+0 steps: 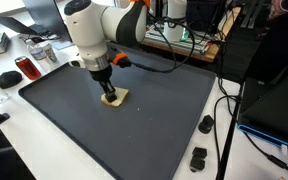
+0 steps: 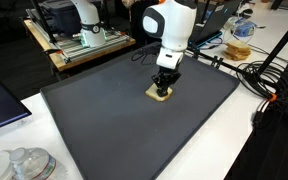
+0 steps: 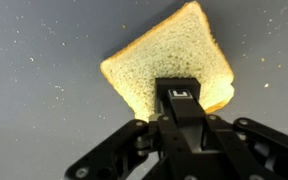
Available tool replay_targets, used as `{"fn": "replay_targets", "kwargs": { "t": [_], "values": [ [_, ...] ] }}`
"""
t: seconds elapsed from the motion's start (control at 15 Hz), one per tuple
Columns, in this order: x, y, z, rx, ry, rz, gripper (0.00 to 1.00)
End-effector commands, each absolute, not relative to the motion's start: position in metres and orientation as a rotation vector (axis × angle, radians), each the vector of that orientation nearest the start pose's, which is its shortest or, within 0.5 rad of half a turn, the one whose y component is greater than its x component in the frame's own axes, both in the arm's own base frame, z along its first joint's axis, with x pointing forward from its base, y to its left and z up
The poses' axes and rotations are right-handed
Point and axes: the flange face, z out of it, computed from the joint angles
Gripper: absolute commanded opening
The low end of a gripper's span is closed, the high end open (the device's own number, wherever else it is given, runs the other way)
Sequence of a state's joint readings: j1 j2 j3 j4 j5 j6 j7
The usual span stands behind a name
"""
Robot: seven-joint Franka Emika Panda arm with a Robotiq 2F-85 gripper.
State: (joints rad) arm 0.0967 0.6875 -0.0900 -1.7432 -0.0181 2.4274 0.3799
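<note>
A slice of bread point(image 1: 117, 99) point(image 2: 158, 95) lies flat on the dark grey mat point(image 1: 134, 135) point(image 2: 104, 120), seen in both exterior views. My gripper point(image 1: 108, 92) point(image 2: 163, 87) points straight down at one edge of the slice. In the wrist view the bread point(image 3: 169, 60) fills the upper middle of the picture. There my gripper point(image 3: 179, 98) covers the slice's near edge with its jaws drawn together, pressing a black block onto the top of the slice. The part of the bread under the fingers is hidden.
The mat lies on a white table. A red object point(image 1: 27, 68) and a black mouse point(image 1: 6, 78) sit beyond its far corner. Small black parts point(image 1: 206, 124) point(image 1: 198, 157) and cables point(image 2: 269, 85) lie along one side. Glass lids point(image 2: 24, 165) stand at a near corner.
</note>
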Motion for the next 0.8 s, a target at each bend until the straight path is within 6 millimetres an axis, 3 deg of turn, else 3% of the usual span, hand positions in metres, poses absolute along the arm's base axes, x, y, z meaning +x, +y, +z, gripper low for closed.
{"fn": "replay_targets", "kwargs": {
  "t": [0.0,0.73],
  "values": [
    [0.661,0.018,0.138,-3.113,0.554,0.059,0.05],
    [0.655,0.012,0.126,-3.035,0.622,0.003,0.05]
  ]
}}
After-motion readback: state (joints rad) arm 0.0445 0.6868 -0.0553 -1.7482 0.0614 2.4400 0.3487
